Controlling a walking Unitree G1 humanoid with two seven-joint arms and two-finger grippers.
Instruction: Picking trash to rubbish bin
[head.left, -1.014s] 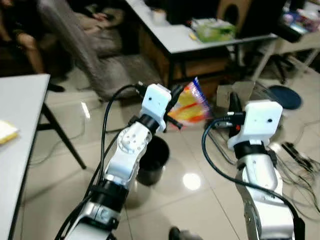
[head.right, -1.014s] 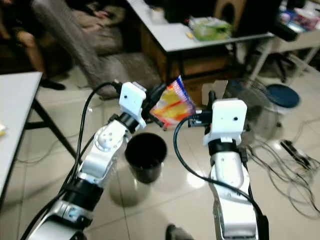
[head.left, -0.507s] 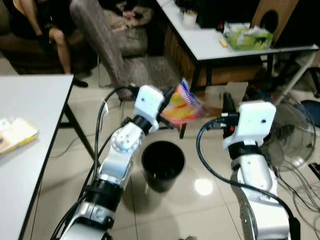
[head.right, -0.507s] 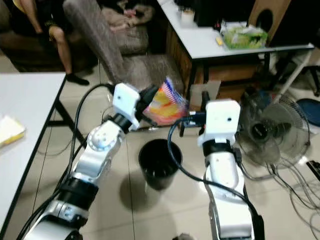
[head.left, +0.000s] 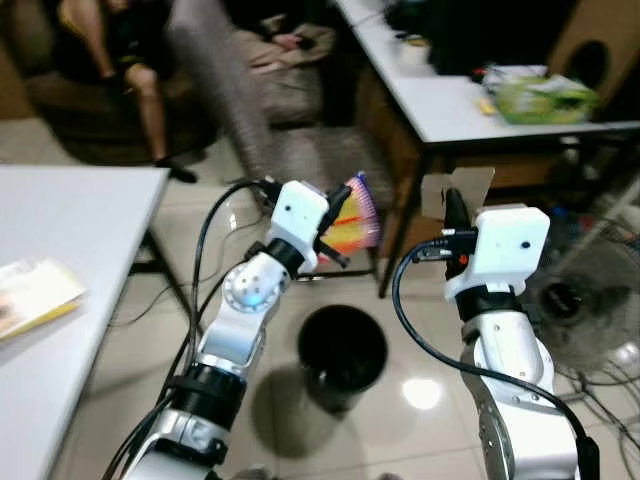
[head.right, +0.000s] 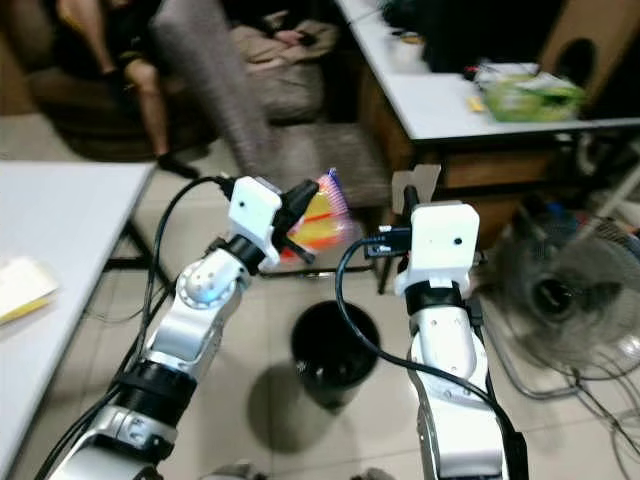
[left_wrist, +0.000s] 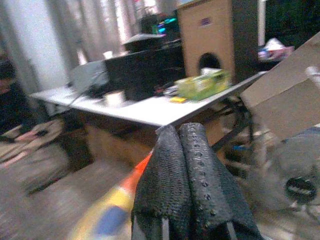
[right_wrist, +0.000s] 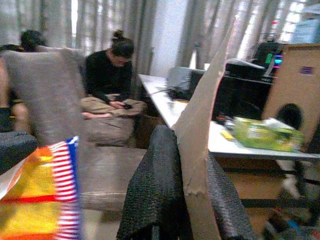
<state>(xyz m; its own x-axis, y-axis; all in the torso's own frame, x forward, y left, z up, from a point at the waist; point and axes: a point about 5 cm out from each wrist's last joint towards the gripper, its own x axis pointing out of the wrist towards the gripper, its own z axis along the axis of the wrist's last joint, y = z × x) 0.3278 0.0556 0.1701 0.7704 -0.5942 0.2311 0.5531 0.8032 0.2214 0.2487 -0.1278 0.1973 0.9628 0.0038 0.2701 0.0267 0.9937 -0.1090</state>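
My left gripper (head.left: 338, 232) is shut on a crinkled orange, yellow and red snack wrapper (head.left: 352, 222) with a striped edge, held in the air. The black rubbish bin (head.left: 343, 350) stands open on the tiled floor, below the wrapper and between my two arms. My right gripper (head.left: 452, 212) is raised to the right of the wrapper, shut on a flat piece of brown cardboard (head.left: 457, 188). In the right wrist view the cardboard (right_wrist: 205, 135) sits between the black fingers (right_wrist: 150, 190). In the left wrist view the fingers (left_wrist: 182, 165) are pressed together over the wrapper (left_wrist: 112, 212).
A white table (head.left: 80, 230) with a yellow packet (head.left: 35, 295) stands at the left. A grey chair (head.left: 280, 120) and a seated person (head.left: 130, 50) are beyond. A white desk (head.left: 470, 105) carries a green pack (head.left: 545, 95). A floor fan (head.left: 585, 300) stands at the right.
The whole view has shifted as the camera moved. The bin now lies lower in view, under the gap between my arms. Both grippers keep their hold.
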